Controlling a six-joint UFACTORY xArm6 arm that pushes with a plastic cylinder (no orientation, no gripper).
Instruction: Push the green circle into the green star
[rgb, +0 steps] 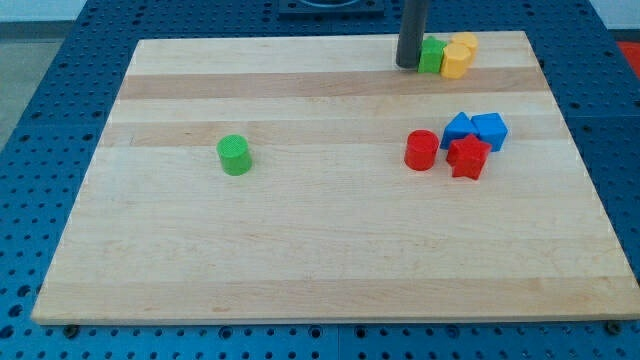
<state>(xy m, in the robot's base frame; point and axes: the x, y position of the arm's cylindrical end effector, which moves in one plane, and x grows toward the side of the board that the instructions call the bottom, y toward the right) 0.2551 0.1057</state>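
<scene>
The green circle (235, 155) stands alone on the left half of the wooden board (300, 250). The green star (432, 55) sits near the view's top edge, right of centre, partly hidden by the rod. My tip (407, 65) rests on the board just left of the green star, touching or nearly touching it. The tip is far to the upper right of the green circle.
Two yellow blocks (458, 57) sit against the green star's right side. A red cylinder (421, 150), a red star (467, 157) and two blue blocks (477, 129) cluster at the right middle. A blue pegboard surrounds the board.
</scene>
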